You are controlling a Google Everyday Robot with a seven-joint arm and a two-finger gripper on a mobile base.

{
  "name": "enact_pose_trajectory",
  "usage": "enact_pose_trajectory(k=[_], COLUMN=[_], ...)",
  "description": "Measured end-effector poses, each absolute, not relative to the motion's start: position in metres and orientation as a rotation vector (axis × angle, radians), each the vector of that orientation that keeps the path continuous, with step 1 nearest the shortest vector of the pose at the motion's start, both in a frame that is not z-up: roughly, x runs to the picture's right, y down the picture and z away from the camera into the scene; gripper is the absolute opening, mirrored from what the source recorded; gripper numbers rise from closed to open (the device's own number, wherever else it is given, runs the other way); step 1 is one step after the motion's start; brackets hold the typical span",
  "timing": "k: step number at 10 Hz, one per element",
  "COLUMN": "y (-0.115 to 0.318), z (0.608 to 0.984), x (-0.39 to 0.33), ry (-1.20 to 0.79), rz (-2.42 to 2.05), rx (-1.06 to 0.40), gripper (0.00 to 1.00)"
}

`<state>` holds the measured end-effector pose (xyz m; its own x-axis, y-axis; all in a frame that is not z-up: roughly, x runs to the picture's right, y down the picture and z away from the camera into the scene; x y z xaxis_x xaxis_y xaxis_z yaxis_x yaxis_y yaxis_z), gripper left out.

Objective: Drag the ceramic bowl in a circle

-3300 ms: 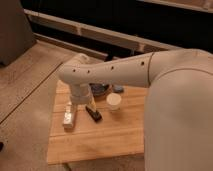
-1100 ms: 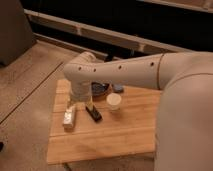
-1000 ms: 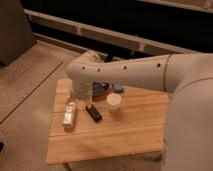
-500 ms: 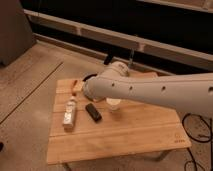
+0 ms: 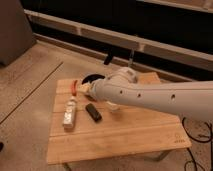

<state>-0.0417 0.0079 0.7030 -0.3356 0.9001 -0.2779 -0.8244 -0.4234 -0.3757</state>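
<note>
The ceramic bowl [image 5: 93, 78] is a dark round bowl at the back left of the wooden table [image 5: 135, 135]; only its far rim shows, and my arm covers the rest. My gripper [image 5: 81, 89] is at the end of the white arm, well above the table at the bowl's front left edge. I cannot tell whether it touches the bowl. The small white cup [image 5: 114, 105] stands just right of the bowl, mostly hidden under my forearm.
A black rectangular object [image 5: 93, 111] lies in front of the bowl. A light packet or bottle [image 5: 70, 113] lies near the table's left edge. A small red-orange thing [image 5: 74, 86] sits by the gripper tip. A dark ledge and wall run behind the table.
My arm has risen a little and shifted over the table, and my gripper has turned. The gripper now sits at the bowl's left side. The camera view is unchanged.
</note>
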Motion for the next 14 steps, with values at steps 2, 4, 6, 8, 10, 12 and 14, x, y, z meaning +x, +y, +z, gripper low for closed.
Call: enact_pose_trajectory(k=[2, 4, 6, 8, 10, 12, 14], y=[-0.006, -0.009, -0.003, 0.004, 0.005, 0.004, -0.007], z=[0.722, 0.739, 0.759, 0.769, 0.771, 0.781, 0.817], x=[-0.031, -0.019, -0.020, -0.025, -0.026, -0.023, 0.004], ry=[-0.214, -0.190, -0.133, -0.105, -0.102, -0.131, -0.206], rz=[1.921, 1.878, 1.695, 1.545, 1.519, 1.611, 1.833], rx=[-0.536, -0.531, -0.512, -0.513, -0.516, -0.548, -0.590], gripper=[0.65, 0.65, 0.65, 0.65, 0.65, 0.65, 0.65])
